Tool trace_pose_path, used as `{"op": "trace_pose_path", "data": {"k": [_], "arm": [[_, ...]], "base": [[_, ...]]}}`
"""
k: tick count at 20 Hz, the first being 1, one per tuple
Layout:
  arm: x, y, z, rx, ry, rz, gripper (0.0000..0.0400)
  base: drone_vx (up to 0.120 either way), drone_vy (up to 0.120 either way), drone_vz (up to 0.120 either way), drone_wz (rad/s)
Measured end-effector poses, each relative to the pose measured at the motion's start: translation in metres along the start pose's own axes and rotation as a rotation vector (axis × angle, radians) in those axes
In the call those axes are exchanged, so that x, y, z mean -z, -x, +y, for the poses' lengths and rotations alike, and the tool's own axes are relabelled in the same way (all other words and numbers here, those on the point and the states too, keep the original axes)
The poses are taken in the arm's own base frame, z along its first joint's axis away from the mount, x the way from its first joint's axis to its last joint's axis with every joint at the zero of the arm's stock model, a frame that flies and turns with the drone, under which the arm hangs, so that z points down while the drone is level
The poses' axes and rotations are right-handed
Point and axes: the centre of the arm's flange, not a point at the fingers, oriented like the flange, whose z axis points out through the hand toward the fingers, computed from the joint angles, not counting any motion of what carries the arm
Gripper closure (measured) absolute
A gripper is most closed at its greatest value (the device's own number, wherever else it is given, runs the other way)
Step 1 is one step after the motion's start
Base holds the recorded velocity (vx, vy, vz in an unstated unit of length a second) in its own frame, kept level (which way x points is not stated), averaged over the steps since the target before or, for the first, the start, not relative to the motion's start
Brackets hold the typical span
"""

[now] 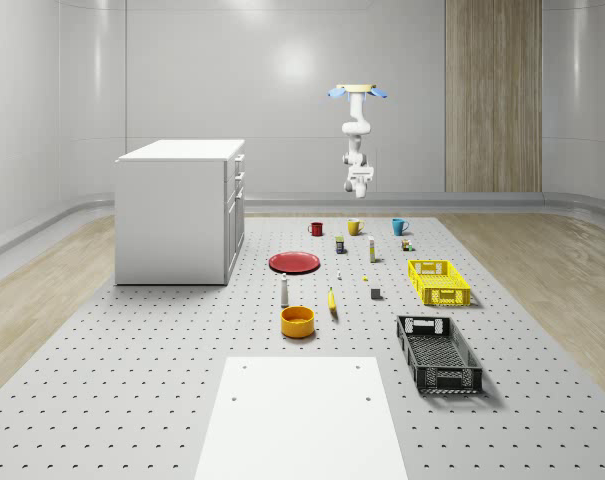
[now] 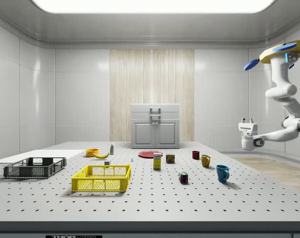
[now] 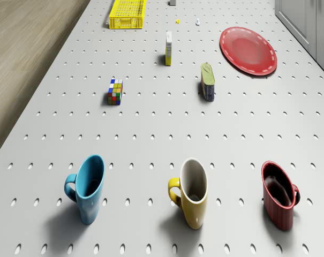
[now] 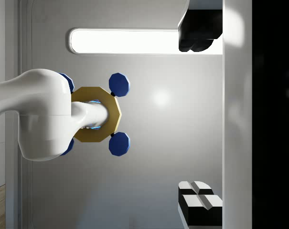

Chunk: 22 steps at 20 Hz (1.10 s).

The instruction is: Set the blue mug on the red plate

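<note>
A glossy blue mug with a loop handle (image 3: 87, 188) is seen upright on the grey perforated table (image 3: 151, 123), at the end of a row of 3 mugs, beside a yellow mug (image 3: 191, 191) and a ribbed red mug (image 3: 279, 195). The flat round red plate (image 3: 248, 50) lies well apart from it. The drone (image 1: 358, 92) hovers high beyond the mugs. Its 2-finger gripper (image 2: 247, 120), pointed upward, is spread wide and holds nothing.

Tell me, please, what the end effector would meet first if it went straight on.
Probably the ceiling: the end effector points upward, and the hovering drone seems off to one side.
</note>
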Motion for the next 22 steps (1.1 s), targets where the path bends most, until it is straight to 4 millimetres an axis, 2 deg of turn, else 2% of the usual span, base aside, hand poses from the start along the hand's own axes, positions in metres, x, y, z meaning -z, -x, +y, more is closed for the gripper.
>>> {"op": "trace_pose_path", "data": {"k": [6,8,22], "arm": [[0.0025,0.0001,0.0001,0.000,-0.003,0.003,0.0000],[0.0028,0.0002,0.0001,0.000,-0.004,0.005,0.0000],[0.0033,0.0012,0.0006,0.000,-0.009,0.015,0.0000]], "base": [[0.000,0.000,0.000,0.000],[0.000,0.100,0.000,0.000],[0.117,0.120,0.000,0.000]]}}
